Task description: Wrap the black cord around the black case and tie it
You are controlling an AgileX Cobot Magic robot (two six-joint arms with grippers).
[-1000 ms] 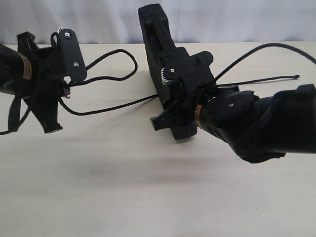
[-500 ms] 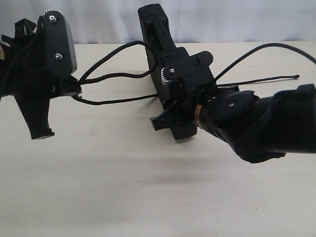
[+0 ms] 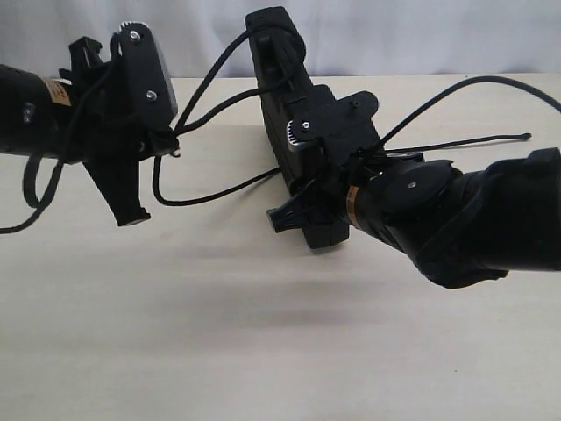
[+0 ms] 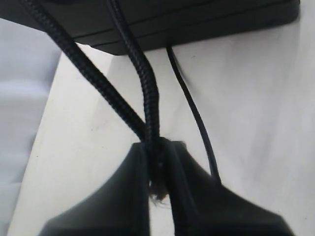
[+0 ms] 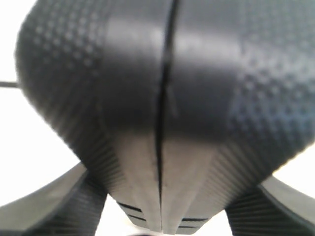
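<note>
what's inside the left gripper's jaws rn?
Two strands of the black cord, pinched in the left gripper; a frayed tip pokes out between the fingers. Both strands run on to the black case. How far they reach deeper into the jaws is covered.

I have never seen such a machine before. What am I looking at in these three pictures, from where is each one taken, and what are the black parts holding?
This is a robot with two arms, and each arm ends in a claw that works like two fingers. The wide picture comes from a camera standing off the arms, looking over a pale table. The other two pictures come from small cameras on the wrists, so each looks very closely along its own claw. The left claw is shut on the black cord. In its wrist picture, two braided strands run from the pinch up to the black case. The right claw grips that case, which fills almost all of its wrist picture. One cord end lies on the table beyond the right arm.
</note>
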